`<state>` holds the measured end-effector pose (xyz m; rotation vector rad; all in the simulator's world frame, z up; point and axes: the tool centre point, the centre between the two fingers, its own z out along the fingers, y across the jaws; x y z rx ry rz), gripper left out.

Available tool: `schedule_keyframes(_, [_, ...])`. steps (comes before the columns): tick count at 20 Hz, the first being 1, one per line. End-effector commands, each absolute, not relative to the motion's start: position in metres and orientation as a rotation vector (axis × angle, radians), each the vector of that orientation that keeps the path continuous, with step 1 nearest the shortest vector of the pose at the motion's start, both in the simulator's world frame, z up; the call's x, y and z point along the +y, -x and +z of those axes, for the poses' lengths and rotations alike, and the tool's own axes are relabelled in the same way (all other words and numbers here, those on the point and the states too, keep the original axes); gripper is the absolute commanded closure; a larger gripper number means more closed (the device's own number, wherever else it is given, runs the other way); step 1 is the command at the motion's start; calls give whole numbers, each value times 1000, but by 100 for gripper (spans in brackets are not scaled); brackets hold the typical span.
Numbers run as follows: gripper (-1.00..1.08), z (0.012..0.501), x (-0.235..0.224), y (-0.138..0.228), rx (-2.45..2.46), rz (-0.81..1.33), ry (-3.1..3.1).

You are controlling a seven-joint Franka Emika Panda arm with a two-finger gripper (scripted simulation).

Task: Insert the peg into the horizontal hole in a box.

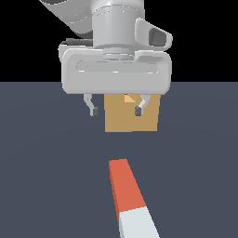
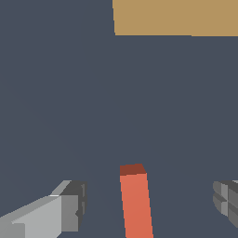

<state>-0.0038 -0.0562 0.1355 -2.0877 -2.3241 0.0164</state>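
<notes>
The peg (image 1: pixel 128 198) lies flat on the dark floor, its orange-red half pointing toward the box and its pale grey-white half nearest the camera. The tan box (image 1: pixel 131 116) stands beyond it. A lighter patch that may be the hole (image 1: pixel 129 98) shows at the box's upper face, mostly hidden by the hand. My gripper (image 1: pixel 116 111) hangs open and empty in front of the box, well above the floor. In the wrist view the peg's orange end (image 2: pixel 135 200) lies between my open fingers (image 2: pixel 69 209), with the box (image 2: pixel 176 17) further on.
The floor (image 1: pixel 46 162) is a flat dark grey-blue surface all around. Nothing else stands on it in either view.
</notes>
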Motion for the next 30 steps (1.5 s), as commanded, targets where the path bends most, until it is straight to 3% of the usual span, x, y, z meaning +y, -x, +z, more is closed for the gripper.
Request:
schedule_keyframes(1, [-92,126,-81,2,-2339,15,2075])
schedule_keyframes(16, [-92,77,-214,-21,-2425,3,1993])
schedule_keyframes(30, [-92,67,-238,-28,-2439,1,1980])
